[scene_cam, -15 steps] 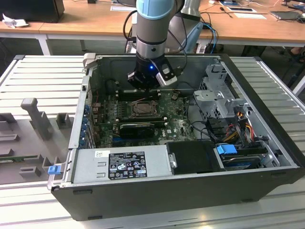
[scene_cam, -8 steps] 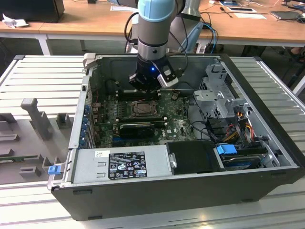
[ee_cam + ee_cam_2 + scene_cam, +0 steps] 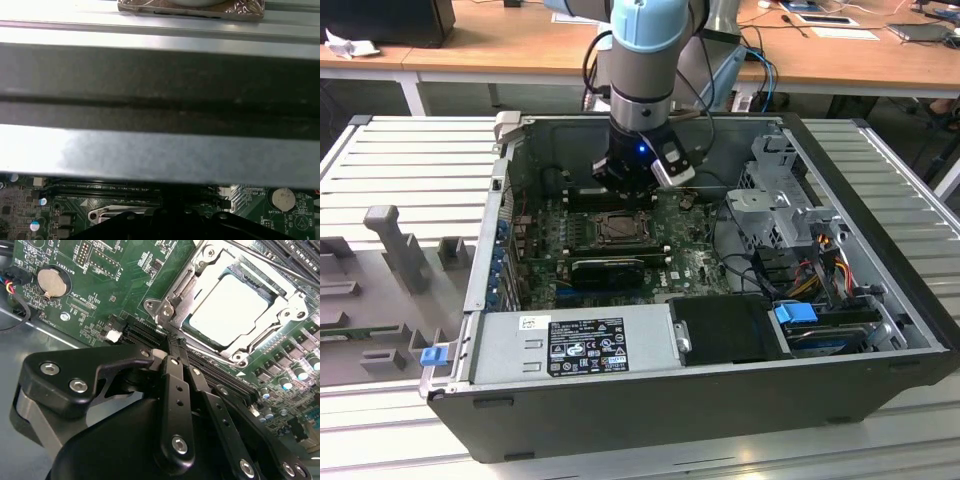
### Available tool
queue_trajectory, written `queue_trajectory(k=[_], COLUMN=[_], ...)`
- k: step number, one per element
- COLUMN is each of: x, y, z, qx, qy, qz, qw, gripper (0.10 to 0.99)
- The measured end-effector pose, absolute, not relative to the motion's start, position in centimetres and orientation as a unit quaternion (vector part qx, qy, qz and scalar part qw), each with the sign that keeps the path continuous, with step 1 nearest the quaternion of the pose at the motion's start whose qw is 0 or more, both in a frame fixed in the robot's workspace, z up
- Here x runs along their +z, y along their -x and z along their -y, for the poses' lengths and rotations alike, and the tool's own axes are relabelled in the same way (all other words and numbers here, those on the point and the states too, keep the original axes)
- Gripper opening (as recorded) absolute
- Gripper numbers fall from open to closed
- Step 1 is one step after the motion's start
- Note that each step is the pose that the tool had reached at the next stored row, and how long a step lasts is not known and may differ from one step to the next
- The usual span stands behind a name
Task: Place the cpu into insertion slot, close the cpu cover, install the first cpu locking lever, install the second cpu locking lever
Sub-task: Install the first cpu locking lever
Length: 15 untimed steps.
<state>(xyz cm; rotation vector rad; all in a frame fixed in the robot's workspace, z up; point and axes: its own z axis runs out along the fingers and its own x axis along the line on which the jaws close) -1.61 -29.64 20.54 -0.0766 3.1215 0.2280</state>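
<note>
In the exterior view the arm (image 3: 642, 60) has a pale blue joint cap over a silver-grey sleeve, then a dark ring where it narrows toward the gripper. Black cables (image 3: 591, 58) loop off behind that joint. Just above the gripper a small blue light (image 3: 640, 150) glows on the black wrist, and a silver-edged camera box (image 3: 672, 168) is mounted beside it. In the second wrist view the gripper (image 3: 172, 342) is matt black: a rounded body with a grey band at its base and flat link bars running to the tips. Silver socket-head screws (image 3: 50, 369) sit at the pivots, small holes dot the middle bar, and a pale pad (image 3: 157, 354) shows near the tips.
</note>
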Motion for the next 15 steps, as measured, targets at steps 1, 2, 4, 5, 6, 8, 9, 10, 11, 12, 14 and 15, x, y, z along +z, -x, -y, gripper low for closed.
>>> queue_trajectory(k=[1, 2, 4, 5, 6, 8, 9, 10, 11, 12, 14, 15], x=[20.47, 20.41, 20.37, 20.36, 20.35, 20.34, 20.34, 20.34, 20.35, 20.35, 20.34, 20.34], y=[1.61, 1.61, 1.61, 1.61, 1.61, 1.60, 1.60, 1.60, 1.60, 1.60, 1.61, 1.61], z=[29.64, 29.64, 29.67, 29.67, 29.67, 29.69, 29.71, 29.73, 29.77, 29.80, 29.86, 29.88], qx=[0.073, 0.073, 0.073, 0.073, 0.073, 0.073, 0.073, 0.073, 0.073, 0.073, 0.073, 0.073], qy=[0.024, 0.024, 0.024, 0.024, 0.024, 0.024, 0.024, 0.024, 0.025, 0.024, 0.024, 0.024], qz=[-0.997, -0.997, -0.997, -0.997, -0.997, -0.997, -0.997, -0.997, -0.997, -0.997, -0.997, -0.997], qw=[0.005, 0.005, 0.005, 0.005, 0.005, 0.005, 0.005, 0.005, 0.005, 0.005, 0.005, 0.005], gripper=[0.106, 0.106, 0.106, 0.106, 0.106, 0.106, 0.106, 0.106, 0.106, 0.106, 0.106, 0.106])
